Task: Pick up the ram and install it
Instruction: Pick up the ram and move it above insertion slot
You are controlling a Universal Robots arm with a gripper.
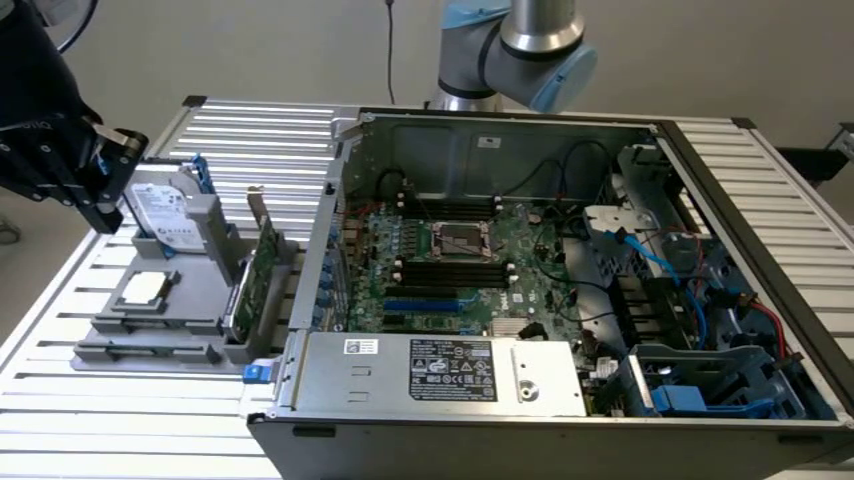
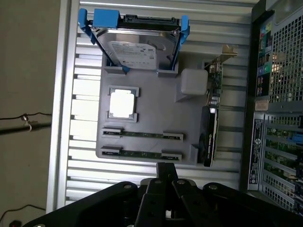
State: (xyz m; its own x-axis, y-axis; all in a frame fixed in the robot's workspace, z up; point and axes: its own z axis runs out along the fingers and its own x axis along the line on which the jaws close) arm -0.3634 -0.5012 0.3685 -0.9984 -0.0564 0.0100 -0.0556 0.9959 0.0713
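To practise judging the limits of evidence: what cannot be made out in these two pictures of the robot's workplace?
- Ram sticks: wrist view, edge-on in the grey holder; chips and label hidden.
- Expansion card: wrist view, edge-on; its face hidden.
- Gripper: wrist view, body cut off by the picture's edge.
- Motherboard slots: exterior view, too small to tell whether filled.

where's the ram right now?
One ram stick and a second stick sit side by side in the grey tray, next to the CPU; the tray is on the exterior view's left, outside the open PC case.
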